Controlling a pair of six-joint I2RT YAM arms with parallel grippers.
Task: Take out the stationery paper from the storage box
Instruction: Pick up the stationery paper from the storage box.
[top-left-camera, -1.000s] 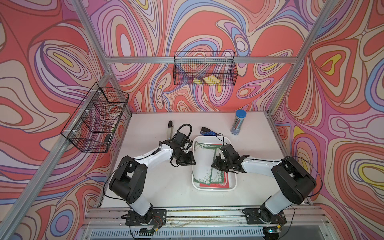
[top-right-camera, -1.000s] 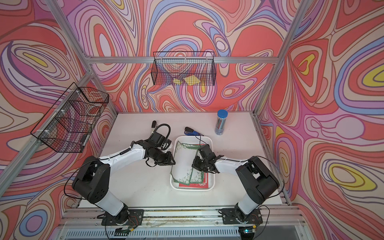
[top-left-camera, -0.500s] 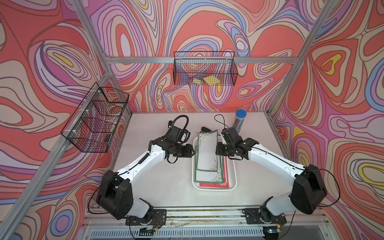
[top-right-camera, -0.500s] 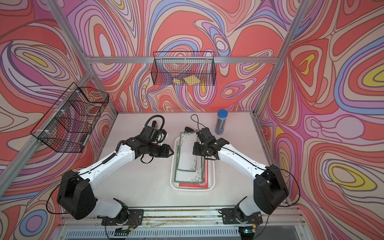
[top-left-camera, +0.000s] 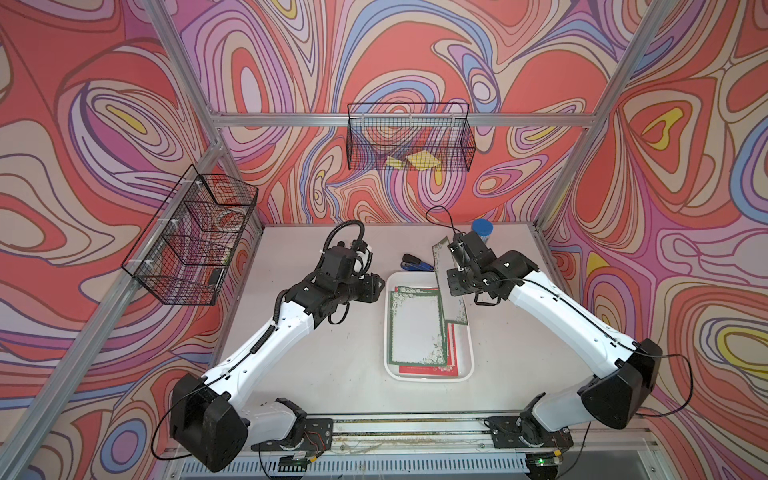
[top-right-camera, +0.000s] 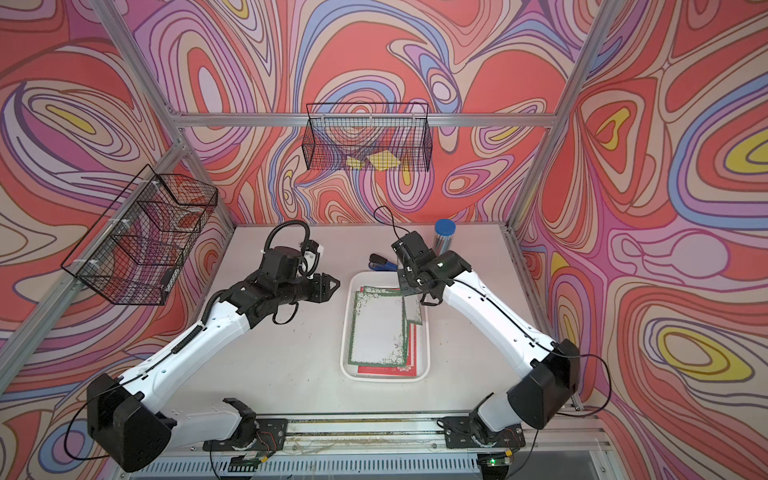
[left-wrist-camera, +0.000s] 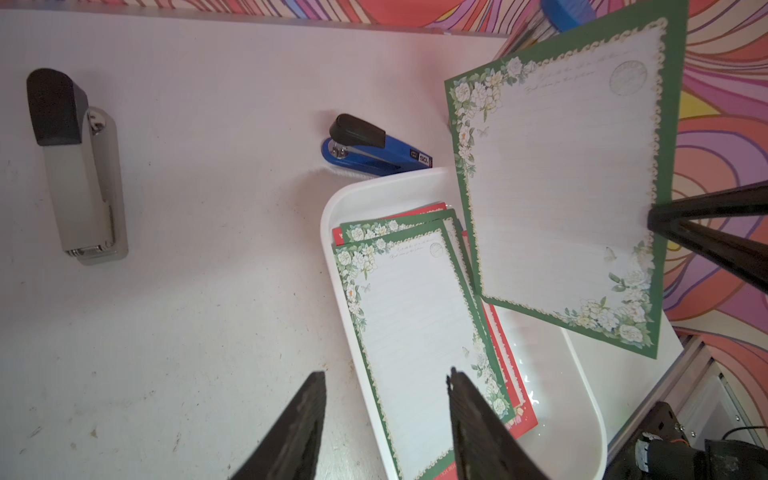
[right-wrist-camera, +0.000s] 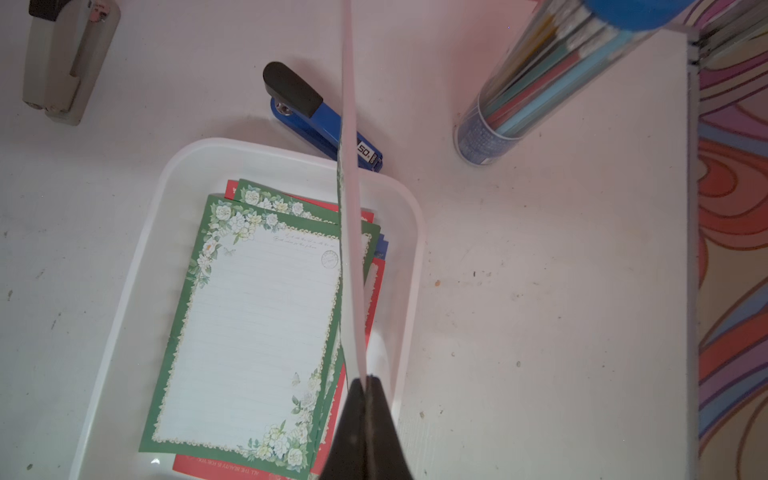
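Right wrist, stationery paper pinched between fingertips

Bright, even, diffuse light fills every view; the arms cast only faint, soft shadows on the matte white tabletop. Small glints dot the floor of the shallow glossy white plastic tray. Both top views look sharp throughout. Close to the right wrist lens, the edge-on green-bordered stationery paper sheet blurs into a pinkish band.
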